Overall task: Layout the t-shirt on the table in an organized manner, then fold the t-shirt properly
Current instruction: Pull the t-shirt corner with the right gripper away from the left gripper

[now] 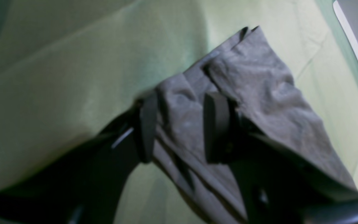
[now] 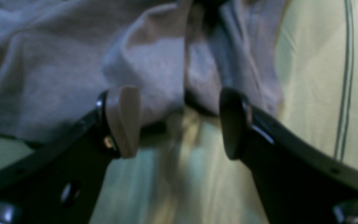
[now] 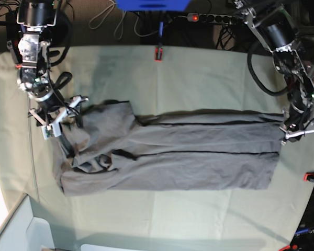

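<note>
**Left wrist view.** The left gripper (image 1: 182, 124) stands with its jaws parted. A rumpled fold of the t-shirt (image 1: 259, 77) lies loosely between the two fingers and trails off toward 5 o'clock. The gap looks too wide for so thin a cloth, so the fold is judged to be unpinched. The pale green table (image 1: 57, 77) fills the view from 9 to 12 o'clock.

**Right wrist view.** The right gripper (image 2: 179, 121) is spread wide and nothing lies between its pads. The bunched grey t-shirt (image 2: 57, 68) sits just beyond the fingertips, from 10 to 1 o'clock. Bare table (image 2: 315, 77) shows at 3 o'clock.

**Base view.** The t-shirt (image 3: 172, 157) lies lengthwise across the middle of the table (image 3: 199, 68). It is drawn fairly flat toward 3 o'clock and creased and heaped at 9 o'clock.
- One claw sits at each end, the right gripper (image 3: 60, 123) at 9 o'clock and the left gripper (image 3: 298, 130) at 3 o'clock. This placement suits pulling the cloth taut from both ends.
- The layout appears nearly done. The crumpled end needs smoothing before any fold.
- Red clips (image 3: 158, 54) at the edges hold the table covering.
- No container takes part. The contents of a pale boxlike shape (image 3: 36, 235) at 7 o'clock cannot be made out.
</note>
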Controlling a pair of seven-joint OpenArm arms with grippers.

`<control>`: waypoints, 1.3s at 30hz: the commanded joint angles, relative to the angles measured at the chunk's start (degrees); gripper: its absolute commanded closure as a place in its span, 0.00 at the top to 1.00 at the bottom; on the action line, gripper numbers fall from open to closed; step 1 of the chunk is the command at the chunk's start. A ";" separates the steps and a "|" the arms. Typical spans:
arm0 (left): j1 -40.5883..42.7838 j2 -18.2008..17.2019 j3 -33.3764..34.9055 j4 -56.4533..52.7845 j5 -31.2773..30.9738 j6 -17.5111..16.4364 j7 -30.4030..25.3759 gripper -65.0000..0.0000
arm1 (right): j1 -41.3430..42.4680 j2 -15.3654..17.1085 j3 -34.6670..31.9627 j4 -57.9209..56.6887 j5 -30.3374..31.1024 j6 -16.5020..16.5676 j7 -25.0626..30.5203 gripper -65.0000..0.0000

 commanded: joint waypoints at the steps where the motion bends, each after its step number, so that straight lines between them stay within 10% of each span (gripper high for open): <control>1: -0.90 -0.65 -0.14 1.08 -0.28 -0.10 -1.33 0.37 | 0.70 0.26 0.17 0.97 0.77 0.01 1.55 0.62; 14: -0.64 -0.56 -4.80 0.46 -0.28 -0.45 -0.89 0.63 | 0.96 -0.45 -3.09 -2.90 0.77 0.01 1.73 0.60; 29: -0.64 -0.65 -4.71 0.46 -0.28 -0.45 -0.98 0.63 | 0.52 -0.53 -2.56 -0.17 0.86 0.01 1.73 0.00; 39: -0.64 -0.65 -4.71 0.46 -0.28 -0.45 -0.89 0.63 | -14.77 -0.62 -0.80 17.76 0.86 0.01 1.47 0.00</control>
